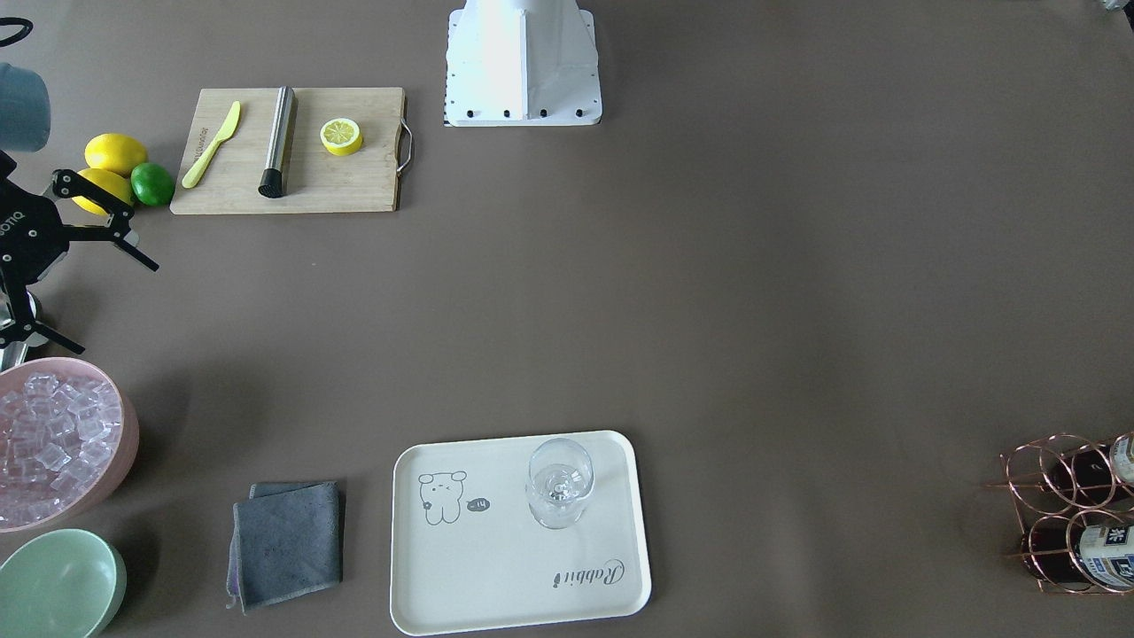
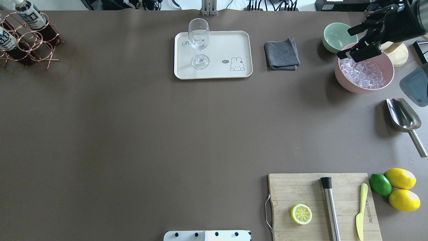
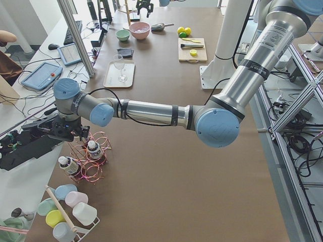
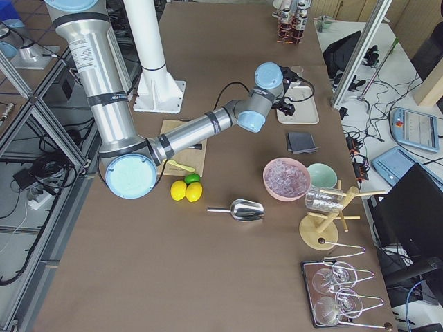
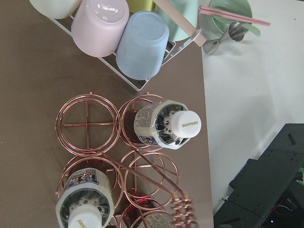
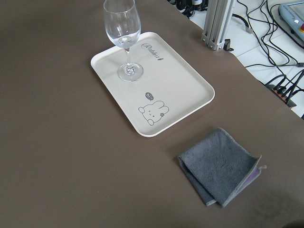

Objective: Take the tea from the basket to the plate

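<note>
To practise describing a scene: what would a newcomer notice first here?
The copper basket of tea bottles sits at the table's far left corner. A wine glass stands on the plate at mid far edge. The right gripper, jaws open, hangs high by the pink bowl of ice at far right.

Before me on the brown table [image 2: 133, 134], a clear stemmed wine glass [image 2: 199, 43] stands upright, a folded grey cloth [image 2: 281, 54] near it. To my right, a mint-green bowl [image 2: 336, 35] sits just beside a pink bowl [image 2: 347, 85] of ice cubes [image 2: 366, 75], a steel scoop [image 2: 403, 115] nearby. Nearest me, a wooden cutting board [image 2: 291, 190] carries a lemon half [image 2: 301, 214], a black-tipped steel rod [image 2: 331, 211] and a yellow-green plastic knife [image 2: 361, 209]; two whole lemons [image 2: 400, 178] and a lime [image 2: 380, 184] cluster beside it.
</note>
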Controlling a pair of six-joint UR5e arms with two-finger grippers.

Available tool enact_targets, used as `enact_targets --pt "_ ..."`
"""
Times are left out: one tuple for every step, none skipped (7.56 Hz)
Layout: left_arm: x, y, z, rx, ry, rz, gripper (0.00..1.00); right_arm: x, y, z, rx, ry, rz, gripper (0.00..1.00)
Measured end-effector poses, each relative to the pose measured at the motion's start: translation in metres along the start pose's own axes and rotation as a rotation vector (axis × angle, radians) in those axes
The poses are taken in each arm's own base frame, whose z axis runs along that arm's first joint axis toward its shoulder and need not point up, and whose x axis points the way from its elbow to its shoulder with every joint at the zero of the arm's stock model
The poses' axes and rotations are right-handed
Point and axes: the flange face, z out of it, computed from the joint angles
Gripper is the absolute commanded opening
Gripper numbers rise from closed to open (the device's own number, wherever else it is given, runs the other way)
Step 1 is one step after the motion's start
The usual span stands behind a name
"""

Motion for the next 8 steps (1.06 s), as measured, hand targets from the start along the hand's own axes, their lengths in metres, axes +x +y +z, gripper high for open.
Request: enact_targets --pt "0.001 0.001 0.000 -0.001 0.002 -0.001 0.75 0.008 0.010 0.007 0.032 0.001 -0.039 1.00" --pt "0.001 0.002 0.000 -0.002 0.004 -0.001 0.75 0.015 0.021 0.016 0.067 -0.004 -0.085 1.00" --pt "0.001 0.002 0.000 -0.003 0.005 -0.001 0.74 0.016 0.027 0.021 0.100 -0.010 -0.126 1.00" --pt "0.001 0.003 0.000 -0.003 0.007 -0.001 0.73 0.012 0.027 0.019 0.140 -0.014 -0.168 1.00" --pt "0.001 0.003 0.000 -0.004 0.008 -0.001 0.73 0.008 0.026 0.018 0.168 -0.017 -0.200 1.00" --pt "0.001 0.003 0.000 -0.004 0.009 -0.002 0.71 0.004 0.023 0.019 0.182 -0.023 -0.219 1.00" --pt "0.001 0.004 0.000 -0.004 0.009 -0.002 0.71 0.001 0.019 0.022 0.189 -0.029 -0.231 1.00" --pt "0.002 0.005 0.000 -0.005 0.009 -0.002 0.69 -0.001 0.013 0.024 0.195 -0.036 -0.241 1.00"
